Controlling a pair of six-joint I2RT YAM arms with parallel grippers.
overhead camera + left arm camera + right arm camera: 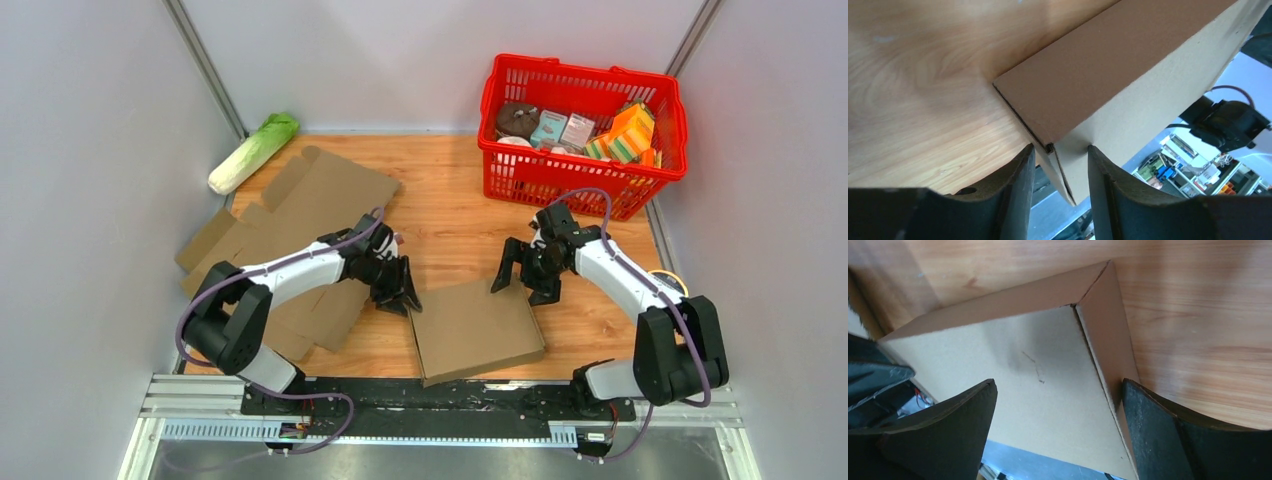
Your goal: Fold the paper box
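Box sits near-centre, closed up; little left, I reckon. Left gripper narrowly straddles its far-left corner, grip I can't tell; right gripper gapes wide, empty, at the far-right corner.

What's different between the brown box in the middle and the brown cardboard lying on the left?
The box is folded up, with raised sides; the cardboard sheets lie flat and unfolded. The box is one compact rectangle; the sheets sprawl with flaps sticking out. The box sits at the table's near edge; the sheets lie partly under the left arm. Both are brown cardboard.
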